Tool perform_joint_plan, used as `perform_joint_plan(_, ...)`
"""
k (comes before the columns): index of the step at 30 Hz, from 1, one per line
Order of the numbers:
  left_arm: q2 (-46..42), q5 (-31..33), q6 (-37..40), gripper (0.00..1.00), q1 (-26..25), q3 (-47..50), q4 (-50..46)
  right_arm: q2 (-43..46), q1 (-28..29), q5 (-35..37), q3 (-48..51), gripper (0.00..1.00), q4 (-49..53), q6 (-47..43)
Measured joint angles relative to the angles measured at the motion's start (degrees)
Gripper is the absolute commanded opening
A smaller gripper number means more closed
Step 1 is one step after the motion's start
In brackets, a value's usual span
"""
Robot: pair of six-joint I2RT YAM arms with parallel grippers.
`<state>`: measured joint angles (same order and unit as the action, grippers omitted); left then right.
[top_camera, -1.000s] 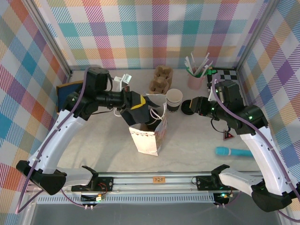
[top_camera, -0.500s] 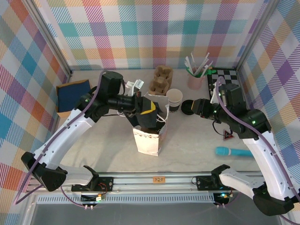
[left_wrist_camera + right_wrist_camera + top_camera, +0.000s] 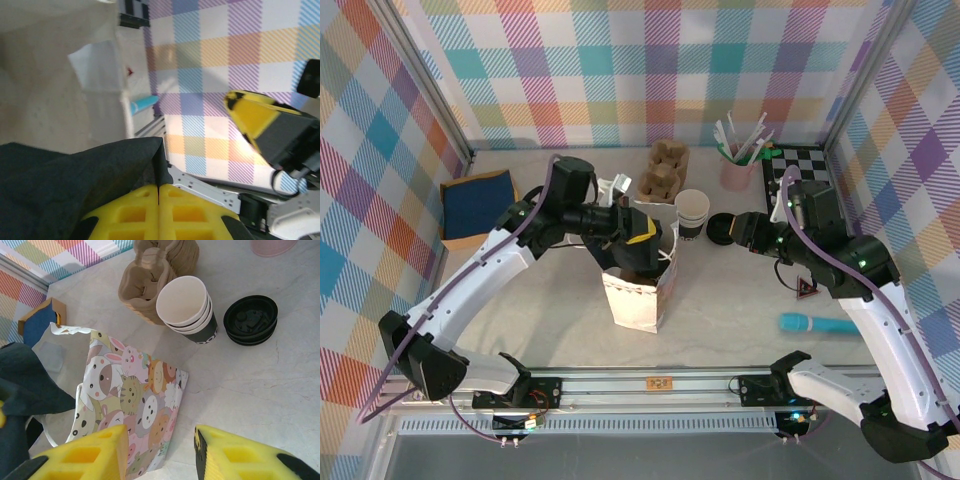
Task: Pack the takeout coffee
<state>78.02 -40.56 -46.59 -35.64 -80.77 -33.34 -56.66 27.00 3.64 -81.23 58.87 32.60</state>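
Around pale marbled table (image 3: pixel 740 300), plaid walls (image 3: pixel 620 70).

On the table (image 3: pixel 740 290) I count one paper bag printed with cartoon animals (image 3: pixel 135 390), one nested stack of three white paper cups (image 3: pixel 186 307), one stack of round black plastic lids (image 3: pixel 251 320), one stack of brown pulp cup carriers (image 3: pixel 150 282), one pink cup of straws (image 3: pixel 735 172), one teal pen-like stick (image 3: pixel 818 324), one flat blue pad (image 3: pixel 475 205) and one black-and-white chequered board (image 3: pixel 798 160).
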Motion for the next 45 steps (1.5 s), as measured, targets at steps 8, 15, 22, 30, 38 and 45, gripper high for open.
perform_joint_plan(8,2.3,3.2,3.0,0.32,-0.5,0.0,-6.7,0.0,0.0,0.0,1.0,0.43,-0.2,0.0)
perform_joint_plan(15,4.4,3.7,4.1,0.46,-1.5,-0.4,-8.8,0.2,0.0,0.0,1.7,0.43,-0.7,0.0)
perform_joint_plan(22,7.0,4.2,4.1,0.83,-1.9,-11.3,-11.1,0.3,0.0,0.0,2.3,0.43,-1.1,0.2)
perform_joint_plan(30,7.6,7.4,4.6,0.86,-1.9,-25.9,-14.2,0.3,0.0,0.0,2.3,0.42,-2.3,0.2)
perform_joint_plan(38,7.4,21.2,9.0,0.84,-0.8,-28.5,-26.6,0.2,-0.1,0.0,2.3,0.42,-2.4,0.2)
perform_joint_plan(45,6.8,31.7,10.6,0.83,-0.8,-30.8,-34.2,-0.2,-0.1,-0.3,2.3,0.42,-2.5,0.2)
